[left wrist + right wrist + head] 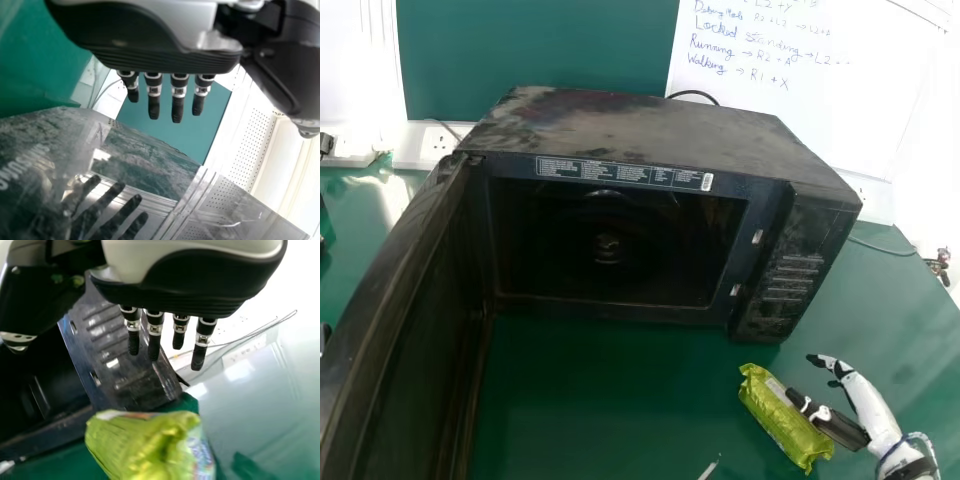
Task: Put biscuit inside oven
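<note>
Green tabletop [590, 400], biscuit packet [772, 414] near fingers [833, 364]

green table [580, 400] under oven [640, 125] and packet [770, 418]

I count one microwave oven [640, 125], with one door [405, 330] at its left and two latch slots in its front frame. In front of its right end there's one biscuit packet [785, 415]. I have two hands: one right hand [870, 405] near the microwave's front right corner and one left hand [150, 50] beside its door. Behind the microwave I count one whiteboard [820, 110] and one green panel [540, 45]; left of it, two socket plates [428, 147]. Beneath it, one desk [580, 400].
</note>
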